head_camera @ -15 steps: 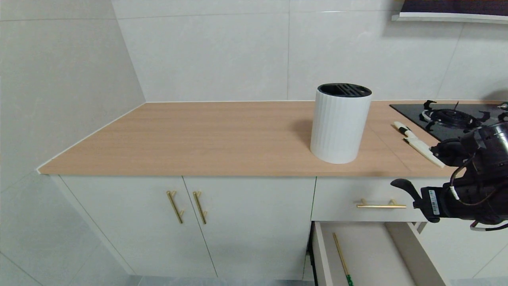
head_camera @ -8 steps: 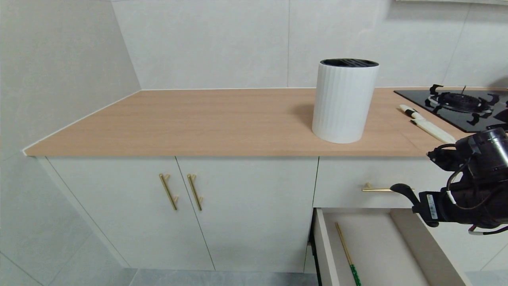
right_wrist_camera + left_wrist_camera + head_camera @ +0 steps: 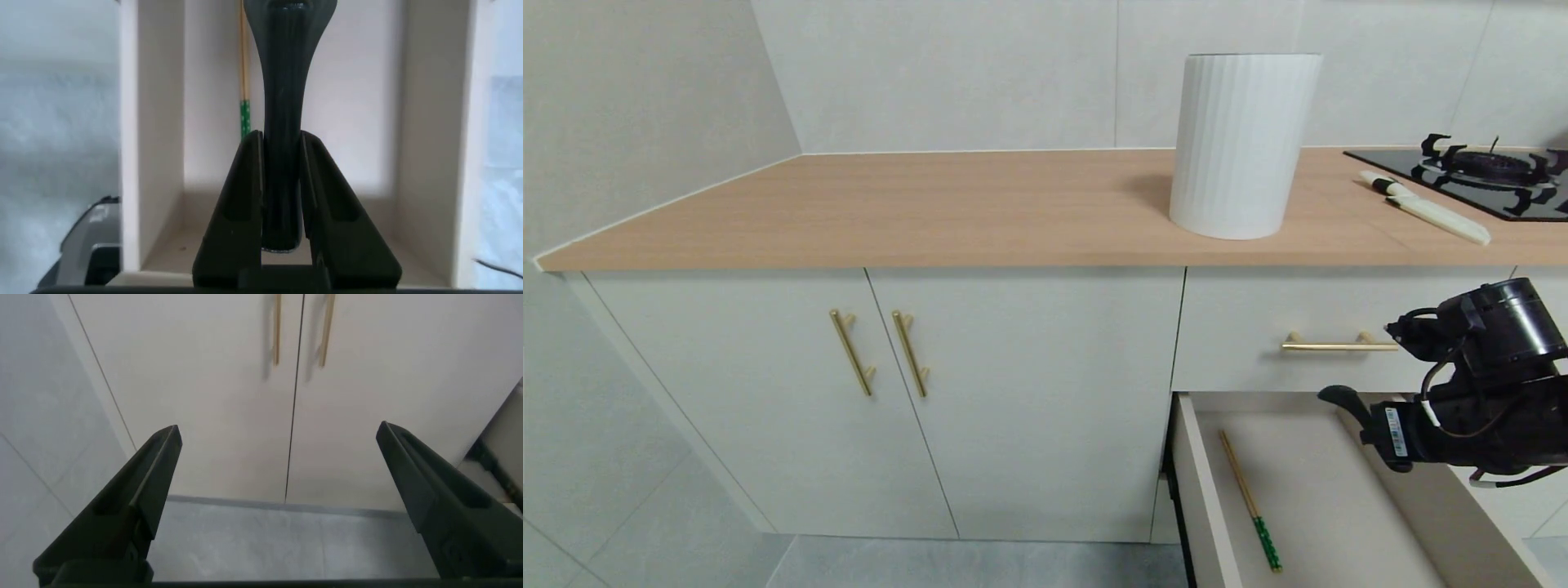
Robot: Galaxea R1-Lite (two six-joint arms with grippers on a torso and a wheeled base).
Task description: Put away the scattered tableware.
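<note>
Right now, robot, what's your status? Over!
Left tool open, facing cupboard doors. Right tool shut on black spoon, over open drawer. Pair of chopsticks lying inside. Nothing between spoon and drawer.

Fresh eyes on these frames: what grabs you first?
The tall white ribbed canister standing on the wooden counter, with a pale knife lying near it beside the stove. Under the counter's right end, the open drawer holds a pair of chopsticks, and the right gripper, shut on a black utensil, hangs over that drawer.
</note>
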